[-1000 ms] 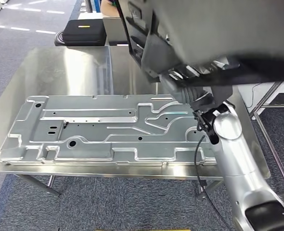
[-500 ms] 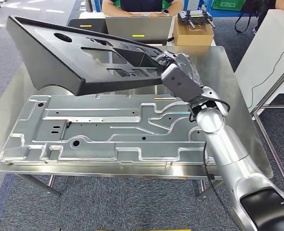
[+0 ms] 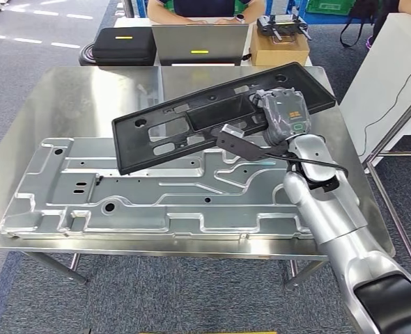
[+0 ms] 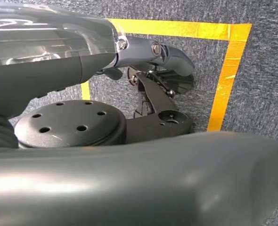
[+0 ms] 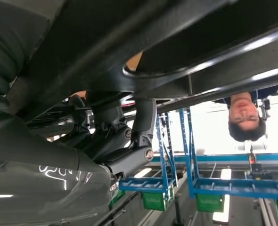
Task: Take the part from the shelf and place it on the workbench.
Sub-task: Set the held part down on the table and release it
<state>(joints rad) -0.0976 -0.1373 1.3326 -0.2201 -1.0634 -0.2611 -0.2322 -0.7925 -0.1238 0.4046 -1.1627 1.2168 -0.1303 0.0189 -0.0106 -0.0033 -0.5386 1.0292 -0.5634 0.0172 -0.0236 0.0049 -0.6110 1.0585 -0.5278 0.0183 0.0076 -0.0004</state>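
The part [image 3: 193, 118] is a long black plastic panel with several cut-outs. It hangs tilted just above the steel workbench [image 3: 88, 90], its left end over a large stamped metal plate [image 3: 140, 195]. My right hand [image 3: 283, 115] grips the panel near its right end, fingers wrapped over its edge. In the right wrist view the panel's dark underside [image 5: 166, 37] runs close over my right hand [image 5: 105, 127]. My left hand [image 4: 159, 80] hangs over grey carpet with thumb and fingers apart and nothing in them.
Behind the bench stand a laptop [image 3: 198, 43], a black case [image 3: 123, 43] and a cardboard box [image 3: 279, 47], with a person [image 3: 203, 7] seated there. A white table [image 3: 393, 62] is at the right. Yellow floor tape [image 4: 230, 70] lies below.
The black panel has swung away from the camera, turned and come down to the right, low over the bench. My right arm has stretched forward with it.
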